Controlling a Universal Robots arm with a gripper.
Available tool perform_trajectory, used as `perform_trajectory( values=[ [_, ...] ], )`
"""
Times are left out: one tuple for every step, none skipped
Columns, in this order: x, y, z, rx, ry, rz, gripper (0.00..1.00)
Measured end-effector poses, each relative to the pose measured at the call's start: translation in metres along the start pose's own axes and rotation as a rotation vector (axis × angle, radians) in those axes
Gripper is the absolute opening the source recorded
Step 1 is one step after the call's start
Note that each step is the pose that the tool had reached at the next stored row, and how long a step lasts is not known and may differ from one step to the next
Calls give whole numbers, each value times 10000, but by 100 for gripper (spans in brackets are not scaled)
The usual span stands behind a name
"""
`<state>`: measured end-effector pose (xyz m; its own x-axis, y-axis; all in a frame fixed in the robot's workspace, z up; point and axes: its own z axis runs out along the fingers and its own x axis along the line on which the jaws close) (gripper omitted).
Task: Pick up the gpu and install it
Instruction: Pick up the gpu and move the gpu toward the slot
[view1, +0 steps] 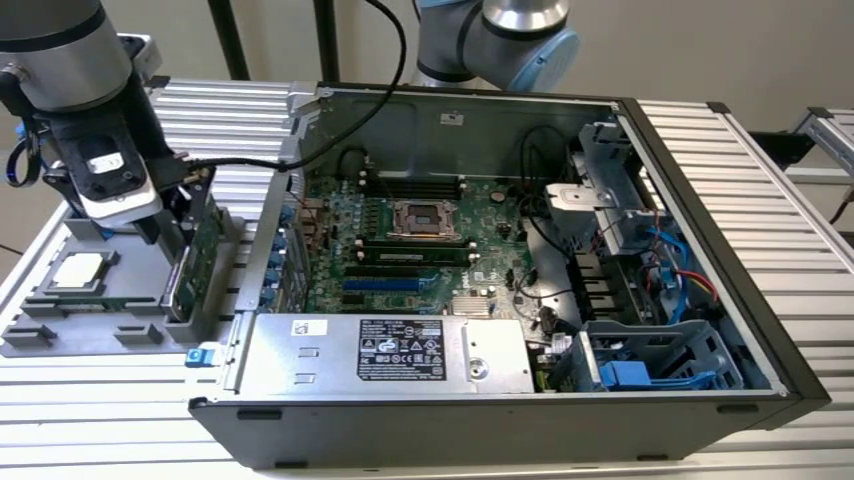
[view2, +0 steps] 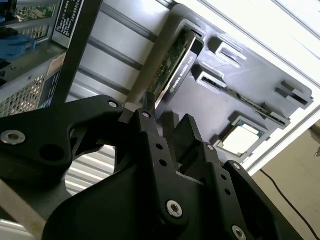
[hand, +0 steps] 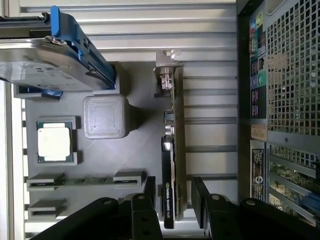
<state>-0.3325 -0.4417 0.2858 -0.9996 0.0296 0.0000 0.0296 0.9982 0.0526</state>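
The gpu stands on its long edge in a slot of the grey holder tray, its silver bracket at the end far from my fingers. It is a thin green card with a black cooler face. My gripper is open and straddles the card's near end, one black finger on each side with a small gap to the card. In the exterior view the gripper hangs over the gpu at that view's left, beside the open computer case.
The tray also holds a square silver CPU chip and a silver hard drive with blue rails. Inside the case lie the motherboard, a blue slot and the power supply. The case wall runs close beside the card.
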Motion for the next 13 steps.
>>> perform_trajectory(
  values=[
    [0, 0, 6, 0, 1, 0, 100],
    [1, -1, 12, 0, 2, 0, 100],
    [1, -1, 17, 0, 4, 1, 100],
    [1, -1, 23, 0, 5, 1, 100],
    [1, -2, 28, 0, 6, 0, 100],
    [1, -2, 33, 0, 7, 1, 100],
    [2, -2, 39, 0, 8, 1, 100],
    [2, -2, 45, -1, 8, 1, 100],
    [2, -2, 49, 0, 10, 1, 100],
    [2, -3, 54, 0, 11, 1, 100],
    [3, -3, 60, 0, 12, 1, 100],
    [3, -4, 65, 0, 13, 1, 100],
    [3, -4, 70, 1, 14, 1, 100]
  ],
)
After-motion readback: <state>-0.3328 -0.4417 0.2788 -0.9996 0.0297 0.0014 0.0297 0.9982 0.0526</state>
